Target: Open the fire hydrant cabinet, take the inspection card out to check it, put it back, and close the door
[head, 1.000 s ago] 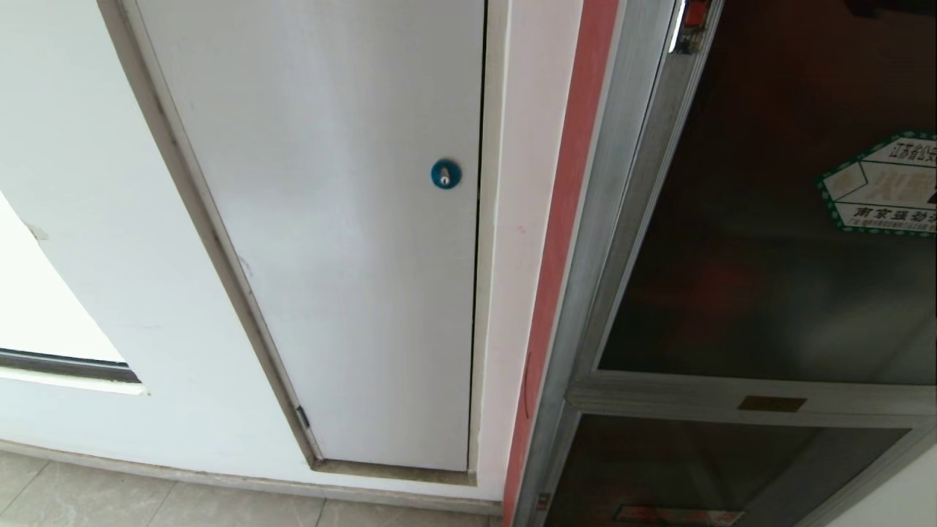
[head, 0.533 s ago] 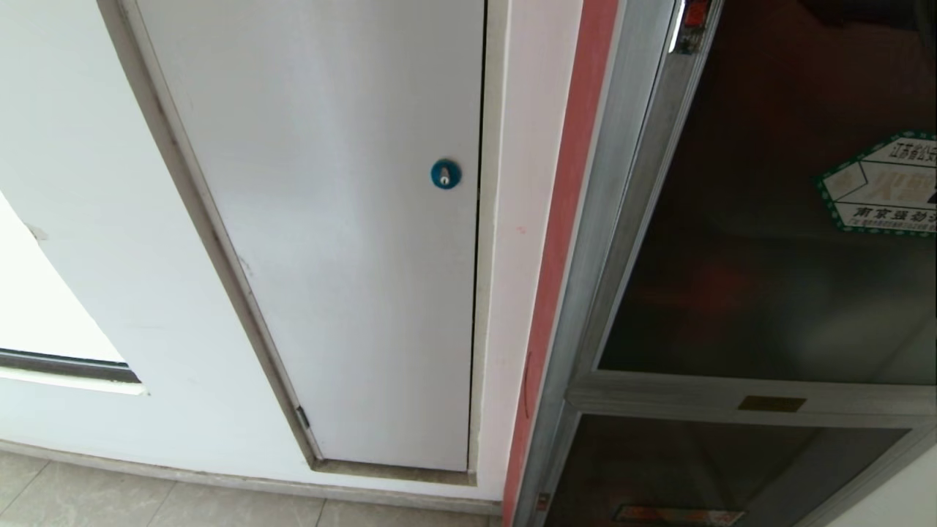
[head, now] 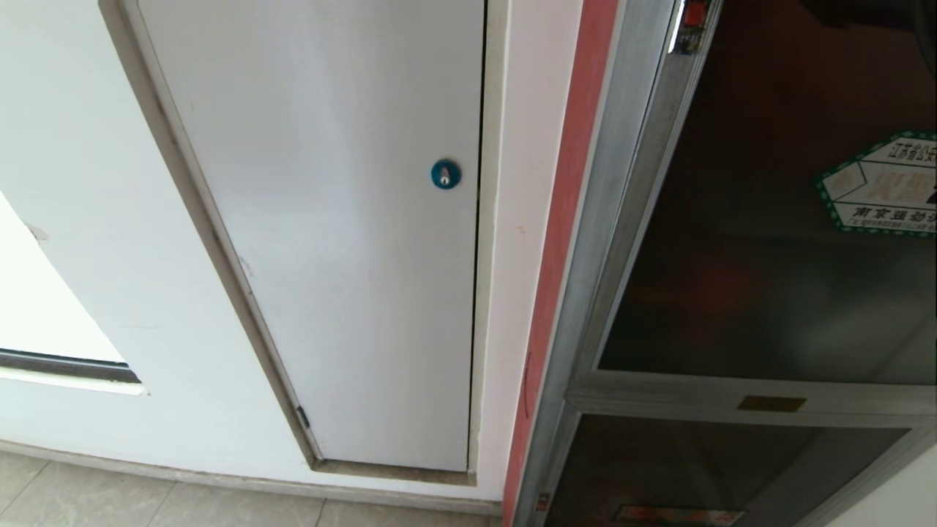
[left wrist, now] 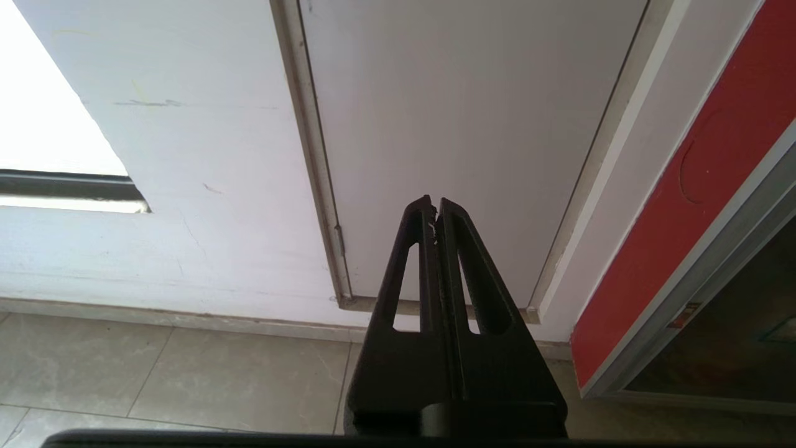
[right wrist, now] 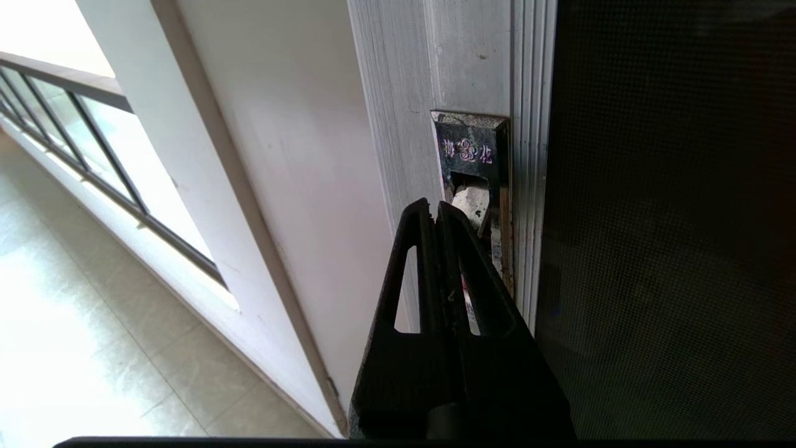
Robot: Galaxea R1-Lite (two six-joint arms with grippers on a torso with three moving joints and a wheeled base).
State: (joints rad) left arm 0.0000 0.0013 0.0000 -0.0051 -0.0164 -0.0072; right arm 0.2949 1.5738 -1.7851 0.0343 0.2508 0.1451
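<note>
The cabinet (head: 585,241) is seen at the right of the head view, its silver frame standing beside a red strip of wall, and the door (head: 768,219) with the hexagonal sticker (head: 882,183) fills its upper part; whether it is fully latched cannot be told. The card is not seen in any view and is judged to lie inside, behind the dark glass. In the right wrist view the right gripper (right wrist: 435,208) is shown clenched on nothing, its tips pressed together and held just before the latch recess (right wrist: 472,168) set into the frame (right wrist: 435,74) beside the mesh-dark glass (right wrist: 671,218); whether the tips touch the latch cannot be told. The recess lies directly ahead of the tips and a little to the glass side, and its long axis runs along the frame's length, in line with the closed fingers. The coming move is judged to turn on this: the joined tips would have to be slid into the narrow slot along that axis and then drawn outward, away from the cabinet, for the door to swing. The right arm is by far the nearer; the left gripper (left wrist: 435,205) is likewise clenched and empty, parked low and aimed at the white panel (left wrist: 460,124) above the floor tiles (left wrist: 155,373), well apart from the cabinet
</note>
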